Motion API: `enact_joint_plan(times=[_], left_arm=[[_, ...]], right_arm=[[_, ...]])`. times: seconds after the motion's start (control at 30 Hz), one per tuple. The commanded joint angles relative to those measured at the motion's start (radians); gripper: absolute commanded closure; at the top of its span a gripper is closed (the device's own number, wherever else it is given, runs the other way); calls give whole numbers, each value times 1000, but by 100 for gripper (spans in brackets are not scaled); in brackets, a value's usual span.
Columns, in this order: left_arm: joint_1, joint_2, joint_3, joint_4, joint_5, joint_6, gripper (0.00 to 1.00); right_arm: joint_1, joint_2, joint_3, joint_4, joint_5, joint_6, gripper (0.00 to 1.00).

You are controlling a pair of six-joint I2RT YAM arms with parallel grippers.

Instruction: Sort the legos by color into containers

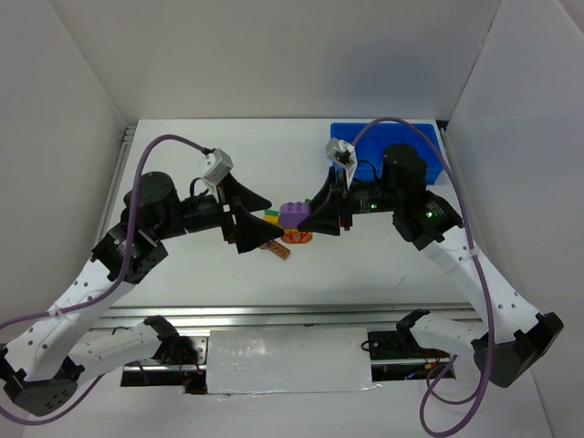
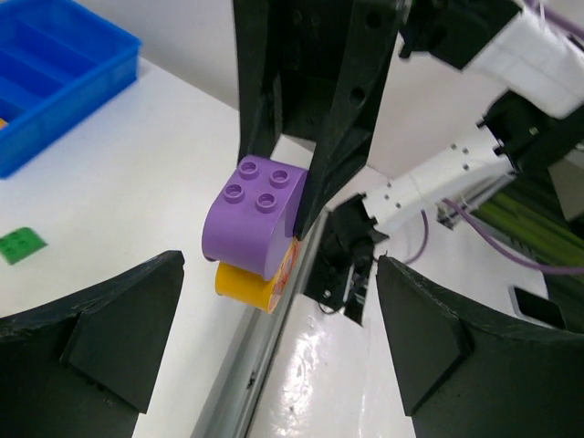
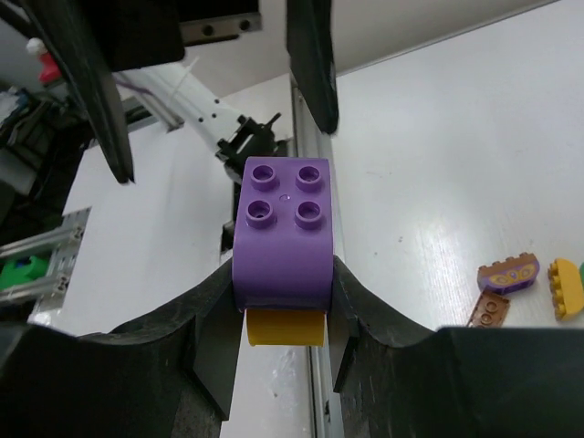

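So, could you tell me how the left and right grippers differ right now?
The left gripper is wide open; the right gripper is shut. The left holds nothing; the right clamps the purple brick, a yellow piece under it. Both are black and face each other above the table.

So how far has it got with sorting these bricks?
Barely started, it seems: the tray compartments in view look mostly empty. In hand: the right tool grips a purple brick with a yellow piece stuck beneath it, while the left tool is open opposite, perhaps to pull them apart. Left: a green brick, a yellow brick and two brown bricks lie on the table.
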Motion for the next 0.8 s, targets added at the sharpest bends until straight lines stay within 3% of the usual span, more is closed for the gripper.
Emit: enact_joint_plan(times=[0.0,0.2,0.33,0.43,0.57,0.67,0.73,0.77], left_arm=[[2,22,-3,56,141,22,1],[1,61,5,0,102,39,3],[1,72,-12,49,152,19,7],[1,68,-27,81,180,7,18],[2,66,-35,75,192,7,43],[1,45,-52,101,209,-1,50],[2,29,-59,121,220,-6,62],[2,28,-61,121,220,-7,73]], right_arm=[[-6,55,97,-178,-114,-119,100],[25,52,96,-124,-157,-104,100],[58,97,129,-127,-194,-99,100],[72,115,149,-126,-193,-104,100],[72,100,139,-104,-191,-98,100],[72,114,145,-128,-187,-108,100],[75,123,151,-139,-191,-111,100],[74,126,149,-136,-197,-111,98]])
